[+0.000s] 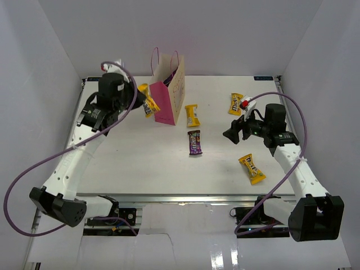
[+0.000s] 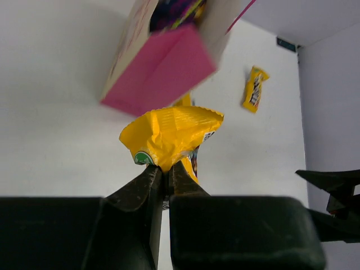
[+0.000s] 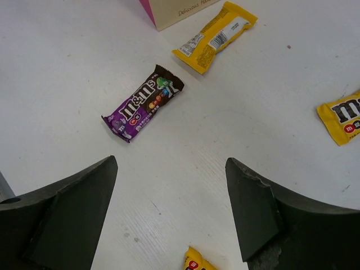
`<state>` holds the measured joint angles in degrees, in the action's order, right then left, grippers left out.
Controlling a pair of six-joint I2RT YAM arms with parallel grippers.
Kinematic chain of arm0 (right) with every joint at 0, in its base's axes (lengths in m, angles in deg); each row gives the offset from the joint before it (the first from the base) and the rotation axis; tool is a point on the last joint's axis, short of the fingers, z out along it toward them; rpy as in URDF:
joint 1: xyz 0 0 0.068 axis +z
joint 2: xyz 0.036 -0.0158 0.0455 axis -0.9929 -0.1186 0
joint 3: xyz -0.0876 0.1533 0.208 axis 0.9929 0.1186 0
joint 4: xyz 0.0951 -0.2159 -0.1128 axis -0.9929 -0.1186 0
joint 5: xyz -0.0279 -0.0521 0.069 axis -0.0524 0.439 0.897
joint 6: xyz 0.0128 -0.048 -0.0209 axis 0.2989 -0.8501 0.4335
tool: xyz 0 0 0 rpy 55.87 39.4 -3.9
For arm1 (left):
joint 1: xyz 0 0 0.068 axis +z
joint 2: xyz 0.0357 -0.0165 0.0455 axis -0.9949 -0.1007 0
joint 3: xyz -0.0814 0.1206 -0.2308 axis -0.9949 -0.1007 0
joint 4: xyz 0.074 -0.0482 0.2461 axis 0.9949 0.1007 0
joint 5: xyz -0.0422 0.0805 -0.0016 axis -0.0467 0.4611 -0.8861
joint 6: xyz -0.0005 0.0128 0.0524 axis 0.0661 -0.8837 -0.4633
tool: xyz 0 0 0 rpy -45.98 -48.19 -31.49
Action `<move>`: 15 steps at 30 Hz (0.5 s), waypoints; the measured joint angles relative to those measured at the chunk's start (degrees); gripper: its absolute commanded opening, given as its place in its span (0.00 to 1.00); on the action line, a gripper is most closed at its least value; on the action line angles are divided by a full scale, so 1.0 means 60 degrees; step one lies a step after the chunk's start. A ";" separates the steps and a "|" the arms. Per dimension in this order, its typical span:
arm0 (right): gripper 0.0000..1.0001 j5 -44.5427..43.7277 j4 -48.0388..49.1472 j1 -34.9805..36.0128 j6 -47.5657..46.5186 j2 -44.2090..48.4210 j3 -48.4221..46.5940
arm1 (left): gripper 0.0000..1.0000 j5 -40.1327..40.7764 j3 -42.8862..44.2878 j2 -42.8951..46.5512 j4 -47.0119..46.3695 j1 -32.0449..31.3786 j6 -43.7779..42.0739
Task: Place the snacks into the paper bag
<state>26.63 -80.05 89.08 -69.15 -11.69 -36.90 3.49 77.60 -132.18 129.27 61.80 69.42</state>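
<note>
My left gripper [image 1: 143,101] is shut on a yellow pack [image 1: 149,105] and holds it in the air just left of the upright pink paper bag [image 1: 167,95]. In the left wrist view the jaws [image 2: 167,169] pinch the crumpled yellow pack [image 2: 171,134] below the bag [image 2: 160,70], whose open top shows something dark inside. My right gripper [image 1: 230,134] is open and empty above the table. Ahead of it [image 3: 170,163] lie the purple pack [image 3: 143,103] and a yellow pack [image 3: 216,36].
On the table lie a yellow pack [image 1: 192,115] beside the bag, the purple pack [image 1: 194,142], a yellow pack [image 1: 235,103] at the back right and another [image 1: 251,169] at the front right. White walls enclose the table.
</note>
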 measured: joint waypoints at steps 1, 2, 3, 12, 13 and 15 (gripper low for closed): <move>0.84 0.0004 0.0000 -0.0047 0.0000 0.0022 0.0025 | 0.03 0.0055 0.0732 -0.0273 -0.0164 0.0000 -0.0543; 0.84 0.0007 0.0007 -0.0095 0.0000 0.0047 0.0069 | 0.03 0.0098 0.1468 -0.0594 -0.0288 0.0000 -0.1053; 0.84 0.0015 0.0007 -0.0120 0.0000 0.0055 0.0102 | 0.03 0.0138 0.2259 -0.1002 -0.0433 0.0000 -0.1603; 0.84 0.0076 -0.0018 -0.0382 -0.0004 0.0441 0.0503 | 0.05 0.0586 0.5628 -0.4120 -0.1840 -0.0022 -0.4798; 0.84 0.0080 -0.0029 -0.0426 -0.0007 0.0521 0.0550 | 0.05 0.0608 0.5734 -0.4426 -0.1923 -0.0033 -0.4991; 0.84 0.0098 -0.0055 -0.0503 -0.0011 0.0667 0.0616 | 0.05 0.0634 0.5989 -0.5045 -0.2044 -0.0062 -0.5293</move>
<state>27.22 -80.38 86.06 -69.22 -7.69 -33.21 7.29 113.53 -162.46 117.01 61.43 37.66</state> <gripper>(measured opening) 0.836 0.176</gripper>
